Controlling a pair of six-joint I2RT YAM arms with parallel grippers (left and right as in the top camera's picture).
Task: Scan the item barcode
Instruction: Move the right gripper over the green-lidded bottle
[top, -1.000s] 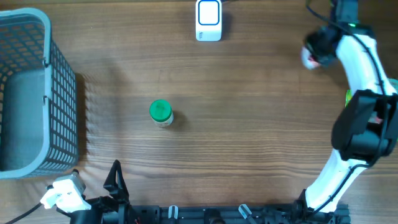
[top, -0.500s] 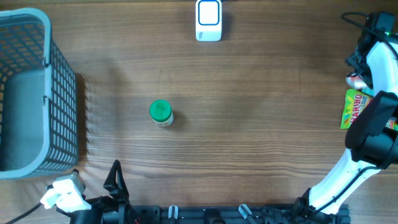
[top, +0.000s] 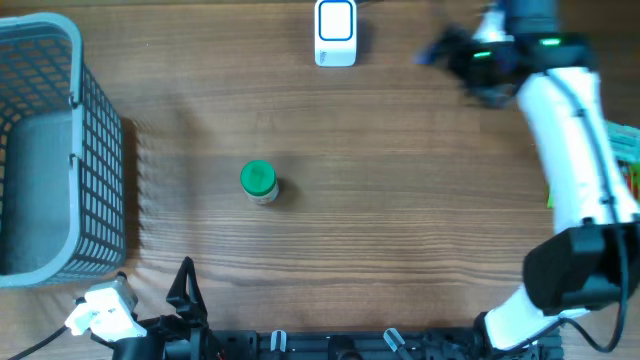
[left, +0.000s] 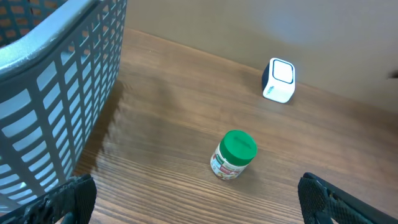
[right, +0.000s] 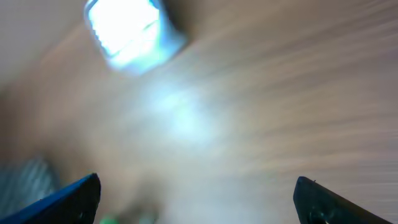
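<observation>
A small jar with a green lid (top: 259, 182) stands upright on the wooden table left of centre, also in the left wrist view (left: 233, 154). The white barcode scanner (top: 335, 32) sits at the back edge (left: 278, 79) and shows as a bright blur in the right wrist view (right: 130, 31). My right gripper (top: 437, 50) hovers motion-blurred just right of the scanner, open with nothing between its fingers (right: 199, 199). My left gripper (left: 199, 205) is open and empty near the front edge, well short of the jar; one finger (top: 183, 283) shows from overhead.
A tall grey mesh basket (top: 40, 150) fills the left side (left: 56, 74). A colourful candy pack (top: 625, 145) lies at the right edge, partly under my right arm.
My right arm swung from the right edge to the back near the scanner, and its gripper went from shut to open. The candy pack stays at the right edge. The left arm is still.
</observation>
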